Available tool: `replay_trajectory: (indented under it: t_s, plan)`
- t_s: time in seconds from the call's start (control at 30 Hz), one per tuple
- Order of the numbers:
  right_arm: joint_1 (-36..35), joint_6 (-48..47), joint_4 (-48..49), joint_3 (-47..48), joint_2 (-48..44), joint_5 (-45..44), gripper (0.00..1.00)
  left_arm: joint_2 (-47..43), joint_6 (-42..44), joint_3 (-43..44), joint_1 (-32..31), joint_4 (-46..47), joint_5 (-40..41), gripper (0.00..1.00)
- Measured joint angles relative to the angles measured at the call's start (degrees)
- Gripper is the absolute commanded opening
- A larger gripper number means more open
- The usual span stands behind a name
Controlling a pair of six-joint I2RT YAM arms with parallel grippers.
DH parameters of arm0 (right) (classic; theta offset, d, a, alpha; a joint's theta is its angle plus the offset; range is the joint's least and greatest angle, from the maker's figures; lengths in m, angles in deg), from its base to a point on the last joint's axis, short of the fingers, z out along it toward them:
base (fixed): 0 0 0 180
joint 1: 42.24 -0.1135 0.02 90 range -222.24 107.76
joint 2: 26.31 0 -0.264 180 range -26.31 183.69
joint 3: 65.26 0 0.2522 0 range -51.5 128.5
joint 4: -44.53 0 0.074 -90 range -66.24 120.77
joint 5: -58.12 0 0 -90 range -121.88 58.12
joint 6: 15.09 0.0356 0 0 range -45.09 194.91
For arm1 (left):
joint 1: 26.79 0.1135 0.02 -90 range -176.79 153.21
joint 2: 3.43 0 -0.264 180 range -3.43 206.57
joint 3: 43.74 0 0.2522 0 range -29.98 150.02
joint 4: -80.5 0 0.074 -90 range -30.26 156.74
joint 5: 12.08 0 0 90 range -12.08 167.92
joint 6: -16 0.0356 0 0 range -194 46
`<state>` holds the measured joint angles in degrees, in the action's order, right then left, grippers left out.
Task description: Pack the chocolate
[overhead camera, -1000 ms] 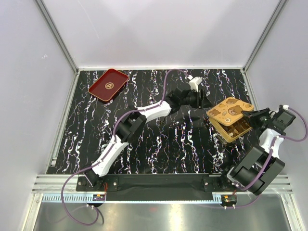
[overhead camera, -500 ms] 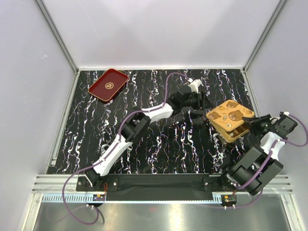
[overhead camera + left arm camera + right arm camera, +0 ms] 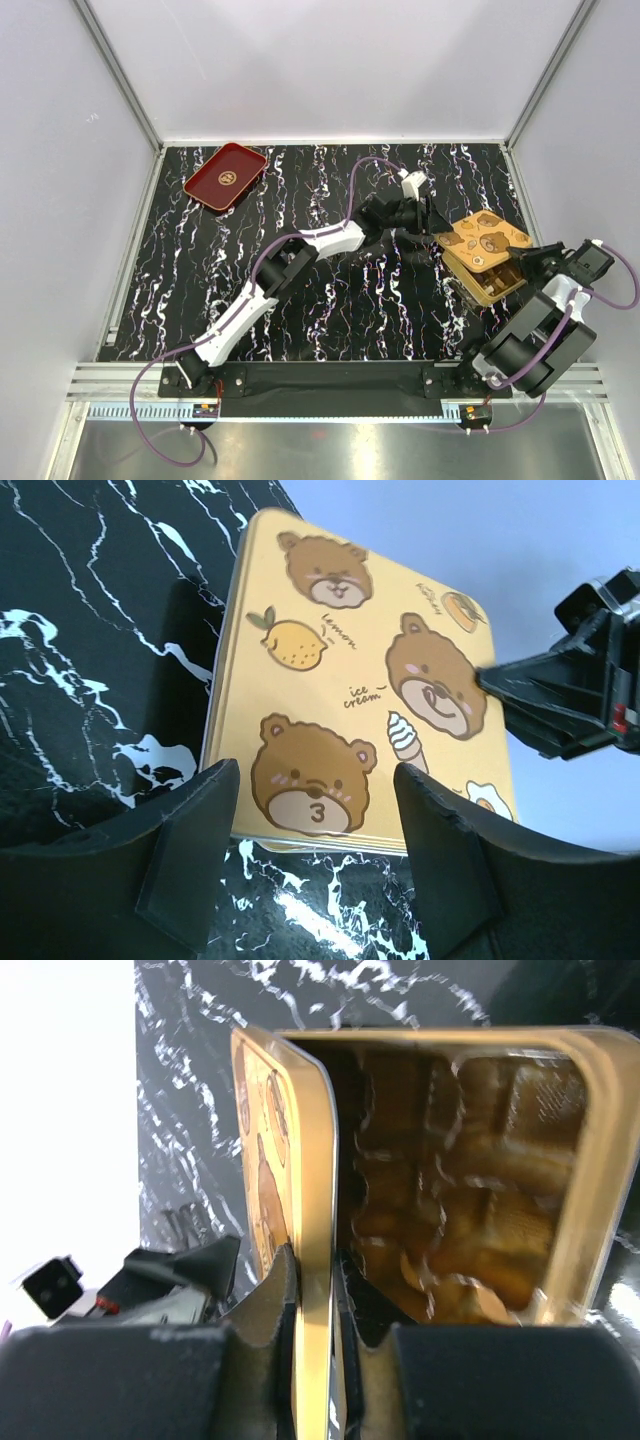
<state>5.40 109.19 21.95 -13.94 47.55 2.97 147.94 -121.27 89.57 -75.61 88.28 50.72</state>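
**Lid pinched on edge, box being opened**

Top view: the gold box [image 3: 492,282] is seen at the right of the marbled table [image 3: 330,300], with its bear-printed lid [image 3: 480,232] raised aslant over it. The lid's right edge is taken by the right gripper [image 3: 522,258], and the left gripper [image 3: 428,232] is held just beside the lid's left edge. The red tray [image 3: 205,185] is set well apart at the far left. Only a gold mark is seen in its middle, and no chocolate can be made out there.

Left wrist: the printed face is framed between the left gripper's fingers [image 3: 190,850], which are spread wide and closed on nothing.

Right wrist: the lid is shown edge-on, clamped between fingers drawn almost together. Beside it the gold compartments [image 3: 470,1180] are laid open. Brown shapes are glimpsed inside and the chocolate is judged to lie there, though certainty is prevented by glare.

Lifting off the lid is judged to be the step in hand. The lid should be lifted slowly up and off the box. The free edge could be steadied by the open left gripper. The pinch is best kept until the lid is clear, since a sideways pull may drag or tip the box.
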Motion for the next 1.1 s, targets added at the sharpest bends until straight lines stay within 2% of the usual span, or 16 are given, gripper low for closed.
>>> replay_trajectory:
  t_s: [0.13, 0.3, 0.5, 0.67, 0.83, 1.0, 1.1]
  plan:
    - [0.00, 0.11, 1.18, -0.48, 1.11, -1.84, 0.15, 0.00, 0.02, 0.00, -0.42, 0.02, 0.00, 0.68]
    - [0.00, -0.15, 3.54, -1.73, 1.77, -2.99, 0.01, 0.02, 0.04, 0.00, -0.48, 0.00, 0.07, 0.68]
    - [0.50, 0.11, 10.58, -5.09, 2.78, -0.52, 0.00, 0.02, 0.13, -0.35, -0.09, 0.02, 0.31, 0.66]
    - [0.57, 2.78, 15.54, -5.79, 2.58, 3.78, 0.00, -2.67, 3.19, -8.52, 0.26, -0.11, 0.81, 0.65]
    - [0.59, 5.62, 14.86, -0.26, 1.29, 5.53, 0.00, -9.07, 9.46, -15.21, 0.46, -5.42, 2.23, 0.59]
    - [0.63, 9.84, 14.40, 6.82, -3.54, 5.84, 0.00, -15.34, 14.95, -15.26, -0.44, -9.05, 4.11, 0.59]
    - [0.63, 12.48, 13.53, 11.74, -5.35, 6.80, 0.00, -16.00, 17.53, -11.17, -2.36, -12.39, 5.88, 0.59]
